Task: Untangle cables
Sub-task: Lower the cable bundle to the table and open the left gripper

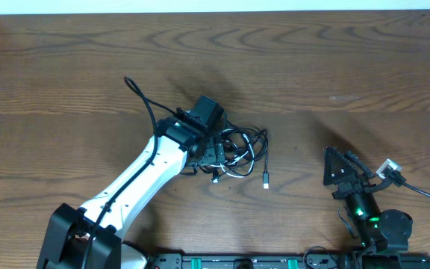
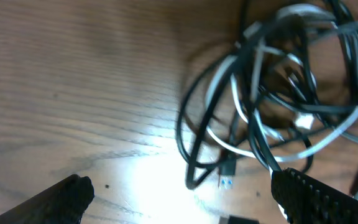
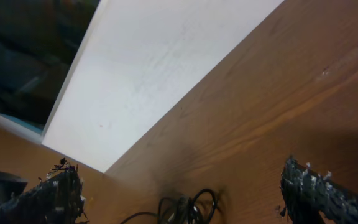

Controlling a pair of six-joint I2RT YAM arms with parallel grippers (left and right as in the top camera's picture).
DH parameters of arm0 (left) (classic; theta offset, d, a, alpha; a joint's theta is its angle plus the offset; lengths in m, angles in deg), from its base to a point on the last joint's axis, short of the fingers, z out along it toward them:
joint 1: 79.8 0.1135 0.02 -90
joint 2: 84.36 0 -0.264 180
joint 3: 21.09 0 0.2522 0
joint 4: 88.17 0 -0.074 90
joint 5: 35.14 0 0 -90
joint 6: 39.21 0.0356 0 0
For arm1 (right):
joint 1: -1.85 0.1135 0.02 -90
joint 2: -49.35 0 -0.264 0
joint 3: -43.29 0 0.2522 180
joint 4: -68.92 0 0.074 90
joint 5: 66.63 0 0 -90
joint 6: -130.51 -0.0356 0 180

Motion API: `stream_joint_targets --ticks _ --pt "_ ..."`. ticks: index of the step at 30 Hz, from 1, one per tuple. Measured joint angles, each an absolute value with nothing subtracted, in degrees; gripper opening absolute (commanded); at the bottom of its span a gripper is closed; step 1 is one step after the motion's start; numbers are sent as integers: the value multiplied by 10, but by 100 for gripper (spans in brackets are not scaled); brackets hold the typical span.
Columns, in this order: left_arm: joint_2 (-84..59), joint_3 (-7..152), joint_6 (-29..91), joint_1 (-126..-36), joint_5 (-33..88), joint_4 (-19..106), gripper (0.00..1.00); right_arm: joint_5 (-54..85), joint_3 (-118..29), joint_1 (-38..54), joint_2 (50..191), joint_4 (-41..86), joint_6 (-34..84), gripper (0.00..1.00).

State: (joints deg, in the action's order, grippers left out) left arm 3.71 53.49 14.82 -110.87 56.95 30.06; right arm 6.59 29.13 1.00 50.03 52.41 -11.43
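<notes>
Left gripper (image 1: 211,149) was seen with its fingers (image 2: 67,199) spread wide and nothing held between them, set at the 9 o'clock edge of the cables (image 1: 241,149). From it the tangle was found at about 3 o'clock on the table (image 1: 66,67), just beside, its loops stretched roughly from 9 to 3. The right gripper (image 1: 342,168), likewise spread wide and empty, was placed well apart at 3 o'clock of the tangle, so the left arm was judged the nearer for the next pick.
</notes>
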Motion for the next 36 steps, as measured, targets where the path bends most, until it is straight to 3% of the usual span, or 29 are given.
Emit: stream_joint_targets --ticks 7,18,36 --pt "24 535 81 -1092 631 244 98 67 291 10 500 524 -114 99" --pt "-117 534 10 -962 694 144 98 69 291 10 500 524 -114 99" --pt "-124 534 2 -957 689 110 98 69 291 10 500 524 -114 99"
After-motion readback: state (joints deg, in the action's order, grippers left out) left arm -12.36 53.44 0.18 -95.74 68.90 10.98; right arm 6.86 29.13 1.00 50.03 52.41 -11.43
